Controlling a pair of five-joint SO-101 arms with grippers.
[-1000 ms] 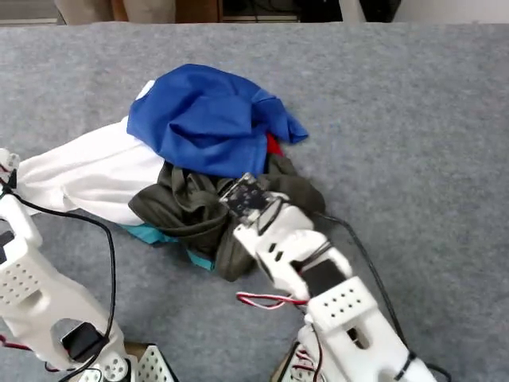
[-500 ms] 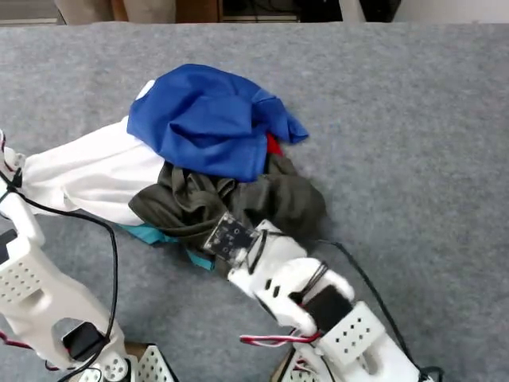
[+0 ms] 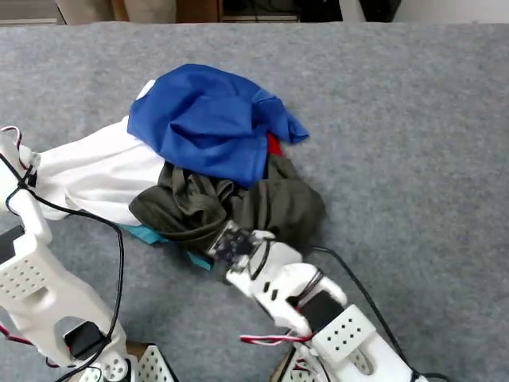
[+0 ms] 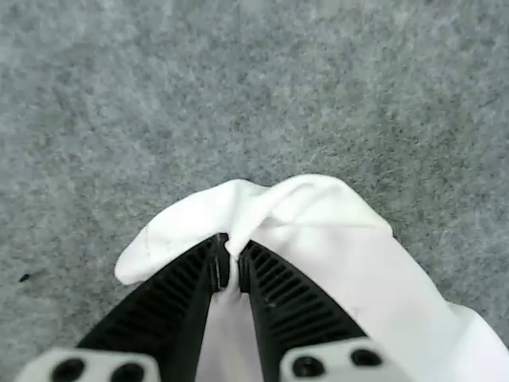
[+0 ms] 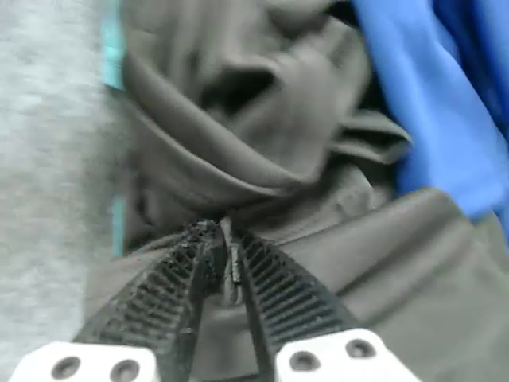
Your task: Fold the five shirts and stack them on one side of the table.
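— Where are the shirts?
— Heaped mid-tabletop: blue shirt at twelve o'clock, white shirt at nine, olive shirt at six.
— Your grippers?
— My left gripper pinches the white shirt's edge; my right gripper pinches an olive fold.
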